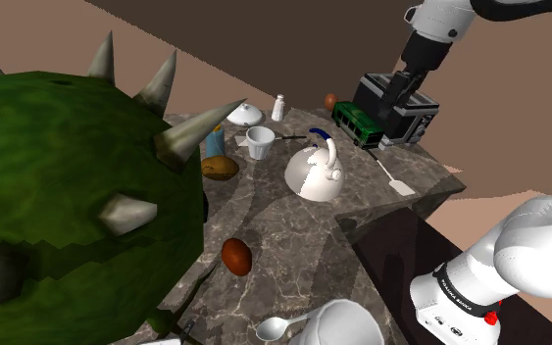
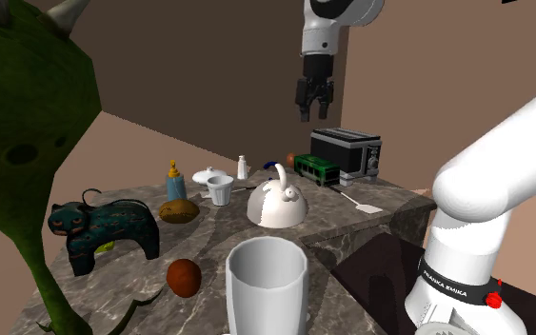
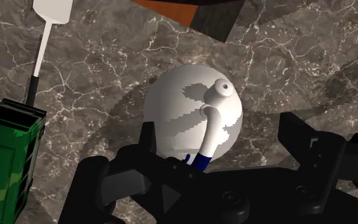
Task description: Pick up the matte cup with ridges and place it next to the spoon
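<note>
White and faintly ridged, the small cup (image 1: 259, 142) stands upright at the far side of the marbled worktop (image 1: 283, 245), near a blue-and-yellow bottle (image 1: 214, 140), a pale shaker (image 1: 277, 106) and a shallow white dish (image 1: 245, 113). The black fingers (image 3: 301, 137) stand apart and hold nothing. They hang high over the white kettle (image 3: 193, 108), with the toaster (image 2: 347, 152) and the green toy bus (image 2: 315, 168) close by, and are well apart from the cup. We judge the step in hand to be the approach. We would carry the hand across above the kettle's tall handle and stop straight over the cup. We would then lower it with one finger on each side of the cup's wall and close only once both are below the rim. The bottle and dish leave little room, so a steep, vertical descent seems safest. The spoon (image 1: 278, 326) lies at the near edge, just beside a larger smooth cup (image 2: 267, 281) that must not be mistaken for the target. We count two cups, one spoon, one kettle, one toaster, one toy bus, one bottle, one shaker, one dish, one spatula (image 1: 391, 176) and two reddish-brown egg-shaped things (image 1: 236, 255).
</note>
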Controlling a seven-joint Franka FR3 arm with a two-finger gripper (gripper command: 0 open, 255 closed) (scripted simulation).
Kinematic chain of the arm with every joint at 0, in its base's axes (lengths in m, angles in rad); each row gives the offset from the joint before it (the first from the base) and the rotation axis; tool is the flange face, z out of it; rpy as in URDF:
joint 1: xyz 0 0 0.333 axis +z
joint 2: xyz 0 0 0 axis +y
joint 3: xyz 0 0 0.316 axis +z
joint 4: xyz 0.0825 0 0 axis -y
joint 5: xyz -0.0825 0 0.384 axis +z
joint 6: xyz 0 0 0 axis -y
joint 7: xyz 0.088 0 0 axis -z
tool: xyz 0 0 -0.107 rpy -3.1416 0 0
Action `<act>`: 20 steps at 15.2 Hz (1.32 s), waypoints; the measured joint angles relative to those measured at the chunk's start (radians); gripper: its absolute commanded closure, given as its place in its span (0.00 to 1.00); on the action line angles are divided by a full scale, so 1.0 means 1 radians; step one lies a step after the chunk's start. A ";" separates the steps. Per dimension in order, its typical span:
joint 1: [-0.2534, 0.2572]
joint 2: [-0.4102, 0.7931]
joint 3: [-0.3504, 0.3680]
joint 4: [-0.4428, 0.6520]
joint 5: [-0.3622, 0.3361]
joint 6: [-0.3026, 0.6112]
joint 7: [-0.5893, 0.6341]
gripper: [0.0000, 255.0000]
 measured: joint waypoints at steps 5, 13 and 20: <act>0.004 0.176 0.006 0.037 0.017 0.136 -0.002 0.00; 0.013 0.472 0.016 0.174 0.039 0.289 -0.006 0.00; 0.020 0.744 0.023 0.367 0.053 0.363 -0.013 0.00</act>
